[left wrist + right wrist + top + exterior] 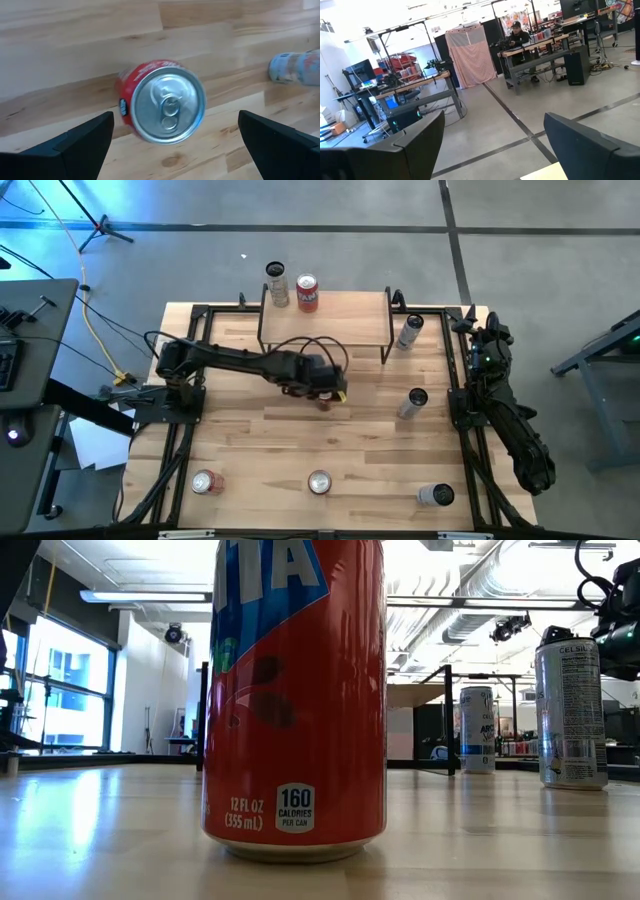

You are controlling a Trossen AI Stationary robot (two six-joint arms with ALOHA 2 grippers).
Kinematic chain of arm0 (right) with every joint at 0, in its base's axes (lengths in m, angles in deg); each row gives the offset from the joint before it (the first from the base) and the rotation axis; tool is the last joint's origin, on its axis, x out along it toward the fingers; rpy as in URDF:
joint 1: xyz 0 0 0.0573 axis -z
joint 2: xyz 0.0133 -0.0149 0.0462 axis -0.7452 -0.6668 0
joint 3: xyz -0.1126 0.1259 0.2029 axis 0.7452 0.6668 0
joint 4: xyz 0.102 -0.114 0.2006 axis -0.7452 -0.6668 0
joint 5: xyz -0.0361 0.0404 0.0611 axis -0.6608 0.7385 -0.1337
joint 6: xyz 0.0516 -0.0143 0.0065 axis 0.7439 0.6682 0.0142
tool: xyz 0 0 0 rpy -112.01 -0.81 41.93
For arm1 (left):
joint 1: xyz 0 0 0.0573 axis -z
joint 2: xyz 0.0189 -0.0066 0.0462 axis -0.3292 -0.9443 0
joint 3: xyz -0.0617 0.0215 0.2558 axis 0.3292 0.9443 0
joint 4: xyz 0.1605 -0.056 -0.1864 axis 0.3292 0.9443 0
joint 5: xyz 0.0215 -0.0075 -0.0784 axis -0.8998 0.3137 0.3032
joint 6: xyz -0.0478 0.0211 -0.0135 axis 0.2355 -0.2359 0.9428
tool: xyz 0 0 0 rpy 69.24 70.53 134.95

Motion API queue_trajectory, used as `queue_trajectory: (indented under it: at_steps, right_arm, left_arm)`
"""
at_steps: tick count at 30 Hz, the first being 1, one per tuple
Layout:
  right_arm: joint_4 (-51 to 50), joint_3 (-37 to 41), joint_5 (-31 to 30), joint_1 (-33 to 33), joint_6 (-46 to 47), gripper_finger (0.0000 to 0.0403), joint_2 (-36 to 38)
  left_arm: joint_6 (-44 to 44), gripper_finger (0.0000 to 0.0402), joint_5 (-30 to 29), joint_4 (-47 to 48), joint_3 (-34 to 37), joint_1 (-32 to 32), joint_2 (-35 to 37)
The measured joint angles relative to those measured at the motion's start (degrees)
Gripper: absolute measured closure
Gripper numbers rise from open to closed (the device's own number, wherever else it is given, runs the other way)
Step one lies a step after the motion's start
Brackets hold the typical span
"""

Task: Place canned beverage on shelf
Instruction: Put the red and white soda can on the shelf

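Left pincer (322,402) hangs over the middle of the desk (250,440), just in front of the shelf (330,315), fingers spread wide and holding nothing. Its wrist view looks straight down on a red can (160,102) standing upright on the boards between the two fingers (85,142), which do not touch it. Judgement: the wide spread and the centred position suit a descent to grasp this can for the shelf.

Right pincer (490,145) is parked off the right rear edge of the desk, pointing out into the room; fingers stand partly apart, empty.

The shelf sits at the rear centre, already carrying a silver can (277,283) and a red one (307,293) at its left end; the rest of its top board is bare. Other cans are scattered: two pale slim ones (409,332) on the right, three near the front edge, one (295,700) standing right before the low camera.

Surface is light planked wood framed by black rails. Beyond lies a grey-floored workshop with benches, racks and a seated person (517,35).
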Motion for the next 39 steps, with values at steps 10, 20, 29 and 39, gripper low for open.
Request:
queue_trajectory:
  at_steps: [10, 20, 29, 39]
  right_arm:
    - [0.0, 0.0, 0.1, 0.0, 0.0, 0.0075, 0.0]
    - [0.0, 0.0, 0.0, 0.0, 0.0, 0.0075, 0.0]
    - [0.0, 0.0, 0.0, 0.0, 0.0, 0.0075, 0.0]
    - [0.0, 0.0, 0.0, 0.0, 0.0, 0.0075, 0.0]
  left_arm:
    - [0.8, 0.0005, -0.8, -0.3, 0.0, -0.8, -1.1]
    - [-0.6, 0.0022, 1.1, 0.0, 0.0, -1.5, -2.2]
    - [-0.7, 0.0107, 1.1, 0.8, 0.0, -1.4, -2.1]
    - [-3.1, 0.0178, 1.0, 1.0, 0.0, -1.4, -1.9]
